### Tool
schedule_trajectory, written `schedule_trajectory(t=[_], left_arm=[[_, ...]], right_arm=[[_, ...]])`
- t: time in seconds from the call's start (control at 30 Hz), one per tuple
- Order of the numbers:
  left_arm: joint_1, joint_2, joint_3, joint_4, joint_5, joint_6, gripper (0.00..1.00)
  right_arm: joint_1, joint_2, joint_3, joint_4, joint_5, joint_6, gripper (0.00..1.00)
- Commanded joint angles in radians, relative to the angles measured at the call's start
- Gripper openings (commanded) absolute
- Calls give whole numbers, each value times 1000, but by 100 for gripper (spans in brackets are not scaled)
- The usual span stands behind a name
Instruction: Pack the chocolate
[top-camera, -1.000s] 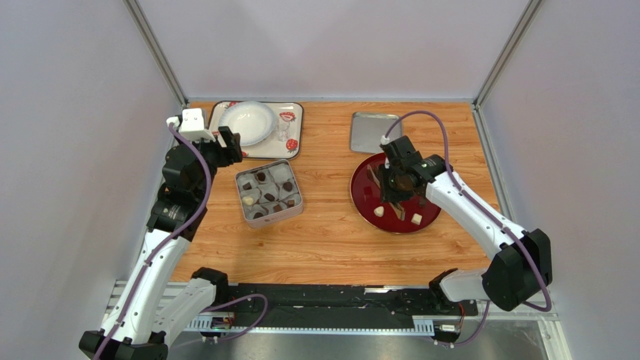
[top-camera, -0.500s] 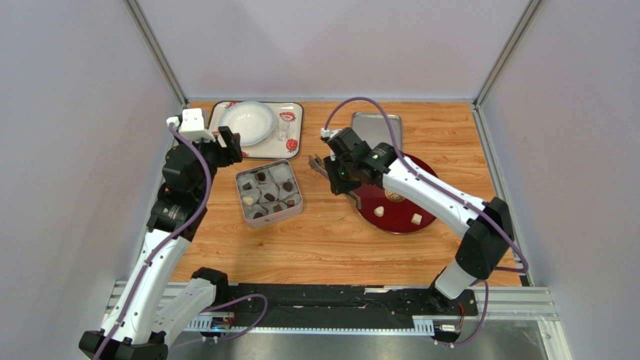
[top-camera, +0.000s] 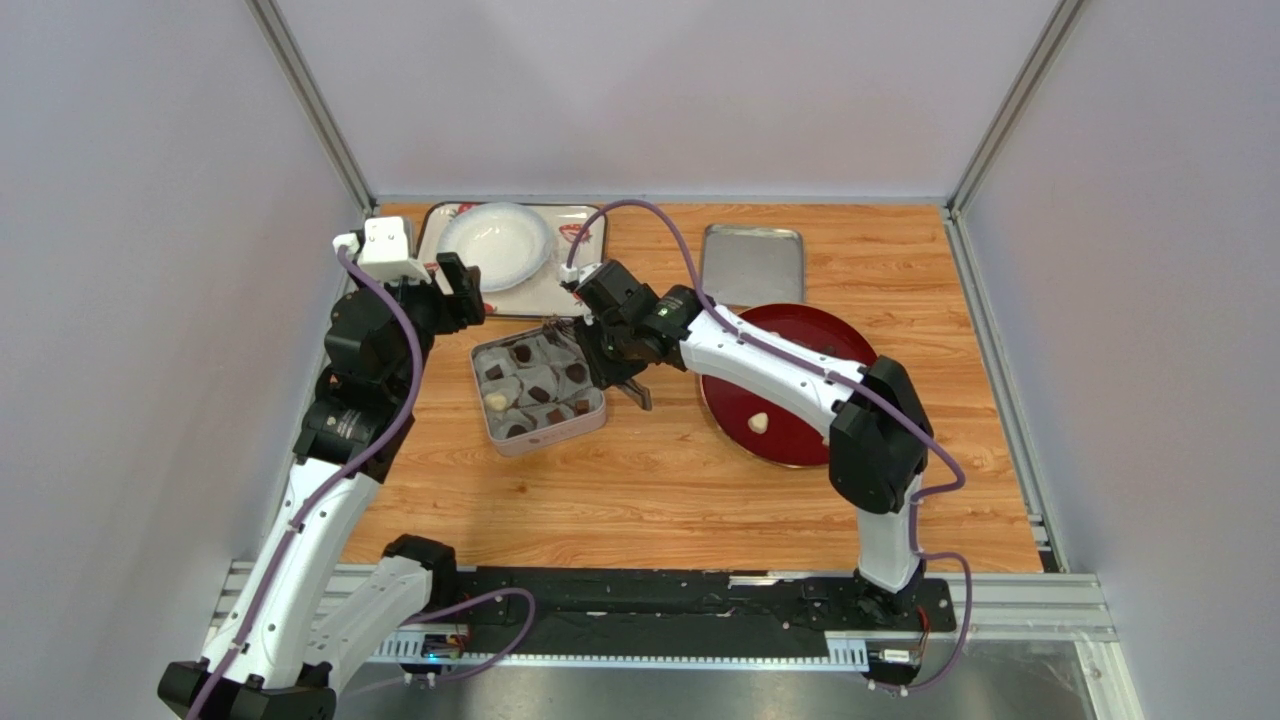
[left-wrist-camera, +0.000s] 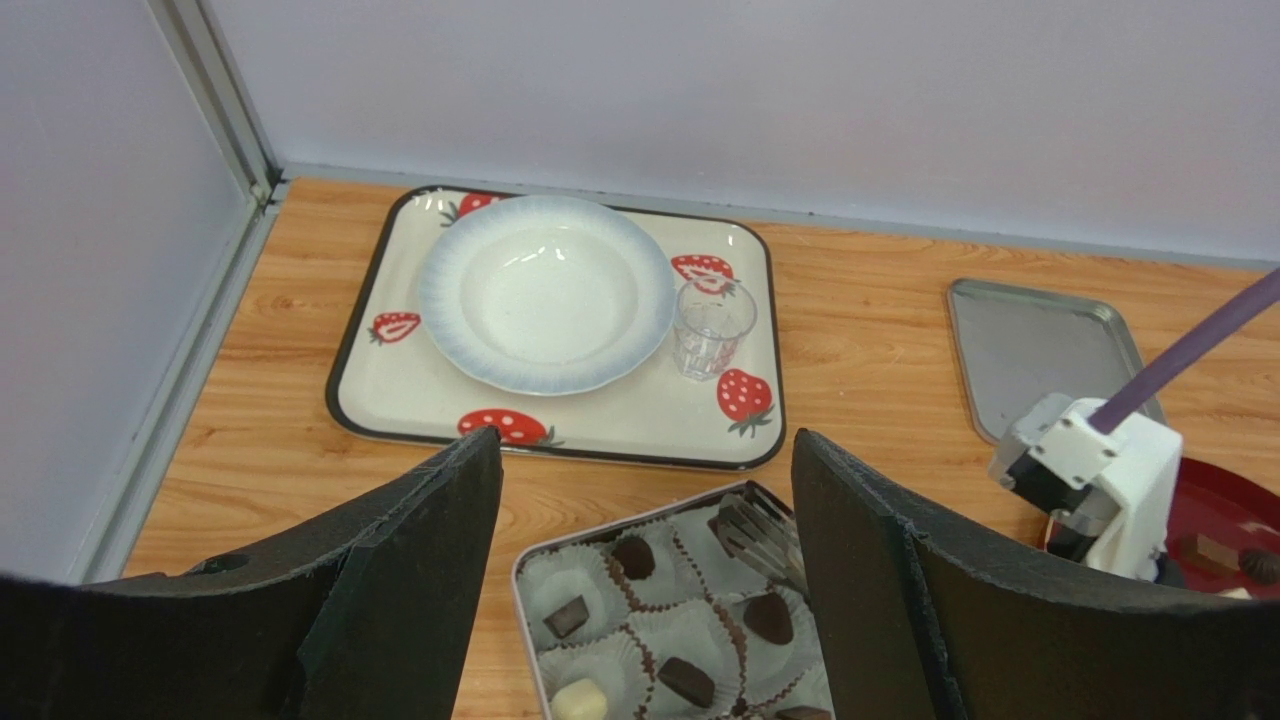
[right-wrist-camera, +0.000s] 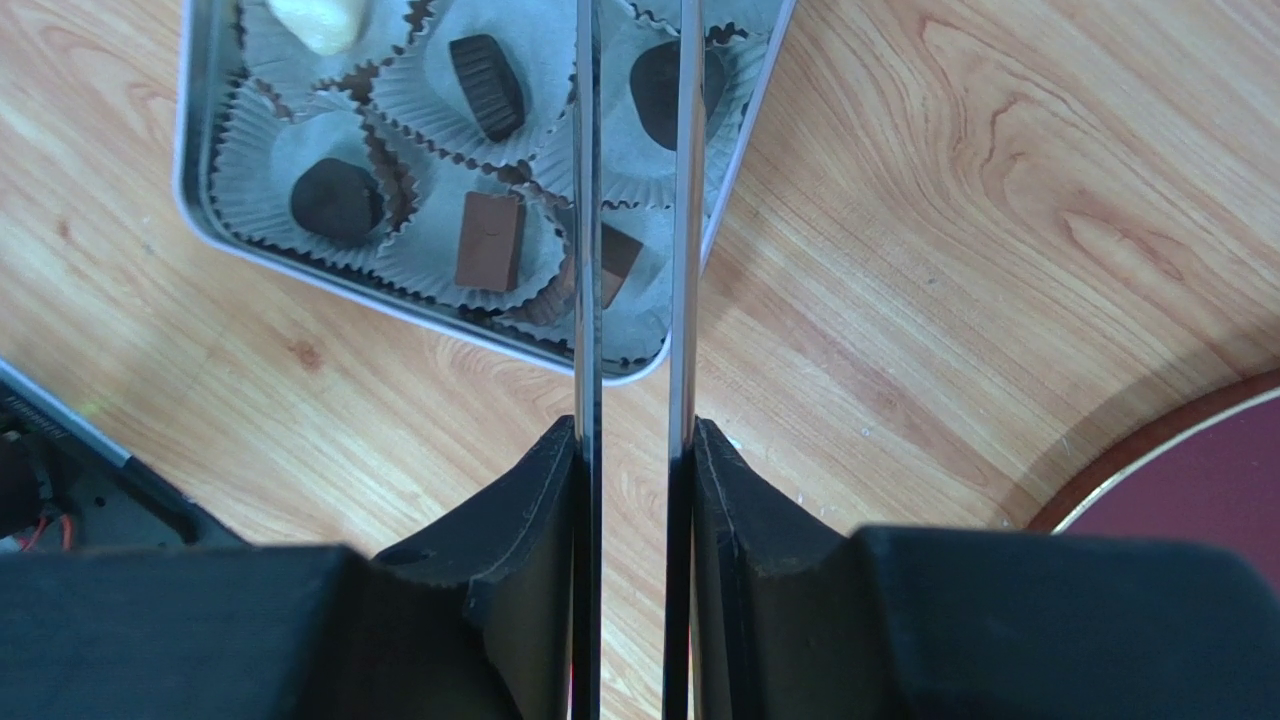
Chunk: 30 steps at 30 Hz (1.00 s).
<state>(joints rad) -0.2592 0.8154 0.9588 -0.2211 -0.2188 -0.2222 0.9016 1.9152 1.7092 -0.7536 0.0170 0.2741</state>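
The open tin (top-camera: 480, 393) sits left of centre, its paper cups holding several pieces of chocolate (top-camera: 522, 354), mostly dark and one cream-white. My right gripper (top-camera: 609, 356) is shut on metal tongs (left-wrist-camera: 759, 540), whose tips hang over the tin's far right cup. In the right wrist view the gripper (right-wrist-camera: 634, 450) clamps the two tong blades (right-wrist-camera: 586, 225) above the tin's corner (right-wrist-camera: 196, 180). Whether a piece sits between the tips is hidden. A white chocolate (top-camera: 760, 423) lies on the red plate (top-camera: 804, 338). My left gripper (left-wrist-camera: 643, 438) stands open and empty behind the tin (left-wrist-camera: 519, 578).
A strawberry-print tray (top-camera: 594, 225) at the back left carries a white bowl (top-camera: 496, 245) and a small glass (left-wrist-camera: 709, 324). A silver lid (top-camera: 753, 264) lies at the back centre. The right arm (top-camera: 781, 375) stretches across the red plate.
My right arm has swung left from over the red plate to the tin, carrying the tongs with it. The left arm has not moved.
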Motion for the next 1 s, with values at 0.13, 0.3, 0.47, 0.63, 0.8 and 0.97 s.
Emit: schedule_trajectory(t=[0.13, 0.3, 0.47, 0.63, 0.8, 0.97], left_arm=[[8, -7, 49, 2, 4, -5, 79], [8, -5, 49, 2, 4, -5, 79], [8, -5, 51, 2, 6, -3, 79], [8, -9, 49, 2, 4, -5, 79], [8, -12, 51, 0, 1, -2, 79], [8, -15, 51, 2, 1, -2, 79]], right_arm=[[-3, 71, 49, 68, 20, -12, 28], [-1, 84, 50, 73, 27, -12, 34], [-3, 79, 47, 73, 32, -16, 41], [-1, 68, 49, 74, 40, -13, 42], [-3, 32, 53, 69, 35, -6, 38], [-6, -51, 44, 48, 64, -6, 32]])
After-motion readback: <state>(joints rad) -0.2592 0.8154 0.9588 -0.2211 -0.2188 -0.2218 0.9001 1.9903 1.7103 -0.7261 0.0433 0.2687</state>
